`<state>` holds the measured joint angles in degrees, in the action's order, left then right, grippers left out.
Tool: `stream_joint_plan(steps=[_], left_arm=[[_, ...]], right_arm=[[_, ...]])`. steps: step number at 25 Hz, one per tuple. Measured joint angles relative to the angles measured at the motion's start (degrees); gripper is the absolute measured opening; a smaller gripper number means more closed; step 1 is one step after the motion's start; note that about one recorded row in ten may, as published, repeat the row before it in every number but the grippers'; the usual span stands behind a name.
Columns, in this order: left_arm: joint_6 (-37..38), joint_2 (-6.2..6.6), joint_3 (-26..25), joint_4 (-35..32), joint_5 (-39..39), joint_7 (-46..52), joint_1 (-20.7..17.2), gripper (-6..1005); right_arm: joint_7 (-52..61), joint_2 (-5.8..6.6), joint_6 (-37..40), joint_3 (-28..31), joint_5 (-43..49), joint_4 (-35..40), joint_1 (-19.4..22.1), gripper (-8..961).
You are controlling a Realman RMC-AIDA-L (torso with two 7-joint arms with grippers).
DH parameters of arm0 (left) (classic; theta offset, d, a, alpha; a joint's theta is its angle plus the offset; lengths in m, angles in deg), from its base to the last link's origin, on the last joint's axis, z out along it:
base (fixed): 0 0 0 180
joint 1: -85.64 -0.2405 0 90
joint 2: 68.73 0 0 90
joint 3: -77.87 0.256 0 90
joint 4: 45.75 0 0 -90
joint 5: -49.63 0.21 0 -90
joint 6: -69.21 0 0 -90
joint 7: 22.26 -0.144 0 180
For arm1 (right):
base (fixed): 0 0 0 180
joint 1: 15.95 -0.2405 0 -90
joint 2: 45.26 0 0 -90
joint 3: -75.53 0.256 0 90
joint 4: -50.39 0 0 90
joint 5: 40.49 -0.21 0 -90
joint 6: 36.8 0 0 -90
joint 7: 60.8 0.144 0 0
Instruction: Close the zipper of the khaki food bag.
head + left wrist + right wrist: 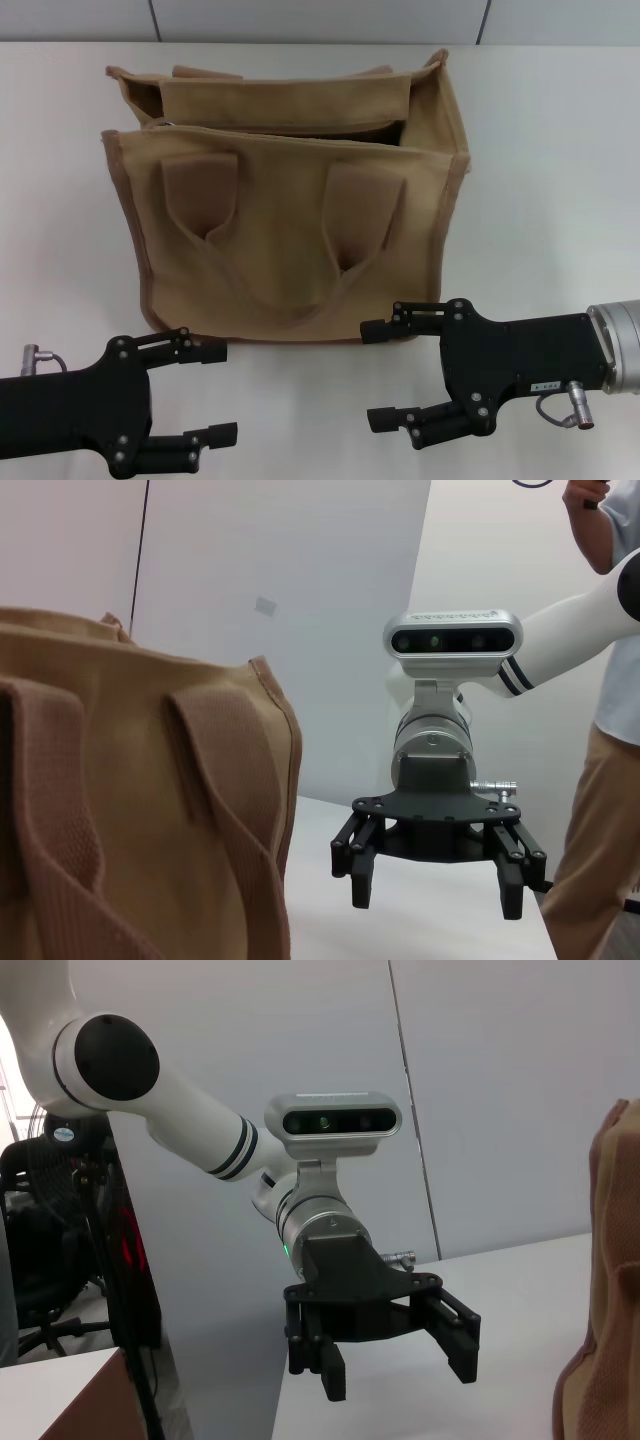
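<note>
Left gripper (217,392) and right gripper (378,374) before khaki food bag (290,230), jaws released

A white counter (560,150) fills the head view, running back to a pale wall. One thing stands on it: a boxy khaki bag (290,250), upright near the middle toward the far side, its broad front face turned to the robot, two flat handle straps hanging down that face, and its top gaping open. In the left wrist view the bag (130,810) rises from the same white counter (420,920), and in the right wrist view a corner of the bag (605,1290) shows at the edge of the counter (520,1280).
</note>
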<state>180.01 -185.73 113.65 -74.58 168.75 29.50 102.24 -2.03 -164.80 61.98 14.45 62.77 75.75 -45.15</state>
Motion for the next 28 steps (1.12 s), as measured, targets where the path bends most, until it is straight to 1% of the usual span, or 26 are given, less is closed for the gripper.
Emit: stream_joint_plan(steps=[15, 21, 25, 28], left_arm=[[-2.0, -0.33, 0.0, 0.0, 0.1, -0.3, 0.6, 773], [-2.2, -0.74, 0.0, 0.0, 0.1, -2.1, 0.5, 769], [-2.2, -0.72, 0.0, 0.0, 0.1, -2.2, 0.5, 766], [-1.9, -0.46, 0.0, 0.0, 0.1, -2.1, 0.5, 764]], right_arm=[[-0.1, -0.11, -1.0, 0.0, -0.4, -0.1, -0.2, 826], [0.1, -0.16, -1.2, 0.0, -0.5, 0.0, -0.4, 826], [0.2, -0.16, -1.2, 0.1, -0.6, 0.0, -0.4, 826], [0.3, -0.16, -1.2, 0.3, -0.6, 0.0, -0.7, 825]])
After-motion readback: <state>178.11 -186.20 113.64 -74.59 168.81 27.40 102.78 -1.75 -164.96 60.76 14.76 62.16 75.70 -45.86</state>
